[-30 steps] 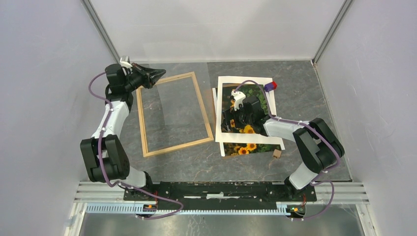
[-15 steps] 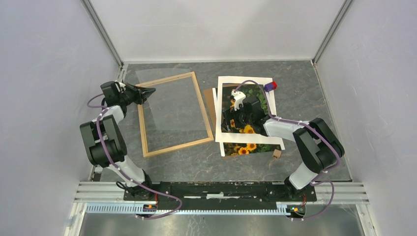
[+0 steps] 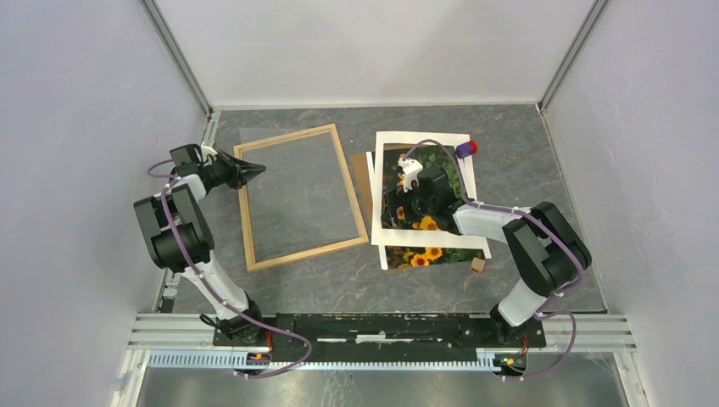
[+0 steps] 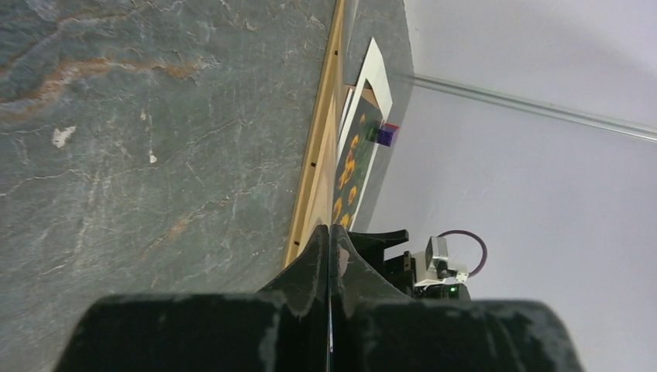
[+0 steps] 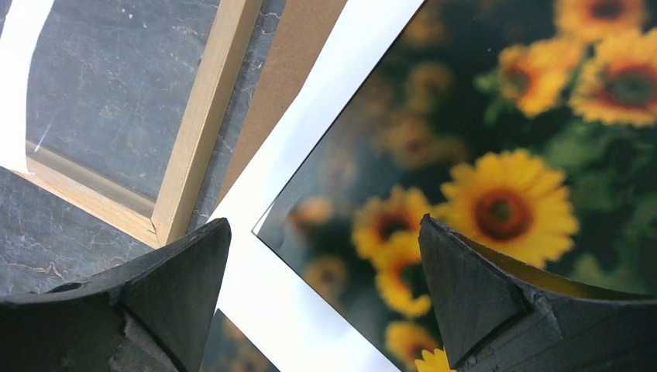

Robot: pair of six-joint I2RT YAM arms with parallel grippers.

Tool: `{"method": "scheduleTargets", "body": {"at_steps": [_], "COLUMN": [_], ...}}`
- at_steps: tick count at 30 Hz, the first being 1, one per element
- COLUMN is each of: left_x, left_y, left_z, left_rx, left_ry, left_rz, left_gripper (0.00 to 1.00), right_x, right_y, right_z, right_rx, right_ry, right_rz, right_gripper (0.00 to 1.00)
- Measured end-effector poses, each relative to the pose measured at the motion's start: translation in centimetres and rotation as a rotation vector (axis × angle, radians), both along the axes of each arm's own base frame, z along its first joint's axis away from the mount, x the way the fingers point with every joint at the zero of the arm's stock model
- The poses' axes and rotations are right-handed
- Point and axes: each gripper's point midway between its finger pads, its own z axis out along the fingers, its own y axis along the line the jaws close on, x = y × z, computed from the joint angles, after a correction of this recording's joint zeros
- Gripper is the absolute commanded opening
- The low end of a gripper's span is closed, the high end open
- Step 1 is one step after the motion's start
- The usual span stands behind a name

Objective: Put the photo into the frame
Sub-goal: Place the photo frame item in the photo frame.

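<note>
None of the placing looks done to us: the photo (image 3: 421, 254) lies beside the frame (image 3: 305, 255), mostly under a white mat (image 3: 424, 138). Our right gripper (image 5: 321, 232) hangs over it, fingers spread wide and holding nothing. The frame has no photo in it, and farther back our left gripper (image 3: 254, 170) is pinched together by its left rail.

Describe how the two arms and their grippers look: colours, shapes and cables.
The left arm and right arm each have bulky black joints joined by smooth white links, with a thin purple cable looped alongside. The left gripper and right gripper are matt black, each with two tapered, wedge-shaped fingers, scuffed pale at the edges.
</note>
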Motion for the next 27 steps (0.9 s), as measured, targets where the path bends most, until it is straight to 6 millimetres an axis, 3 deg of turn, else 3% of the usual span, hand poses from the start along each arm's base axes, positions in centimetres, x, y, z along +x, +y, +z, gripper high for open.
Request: {"method": "scheduleTargets", "body": {"at_steps": [27], "left_x": [-0.7], "left_y": [2.2], "left_z": [-0.8], "left_rx": [0.051], "left_ry": [0.011], "left_rz": [0.012], "left_gripper": [0.02], "right_x": [-0.1], "right_y": [0.1], "right_z": [0.0], "right_rx": [0.003], "right_ry": [0.003], "right_rz": [0.006], "right_gripper": [0.97]}}
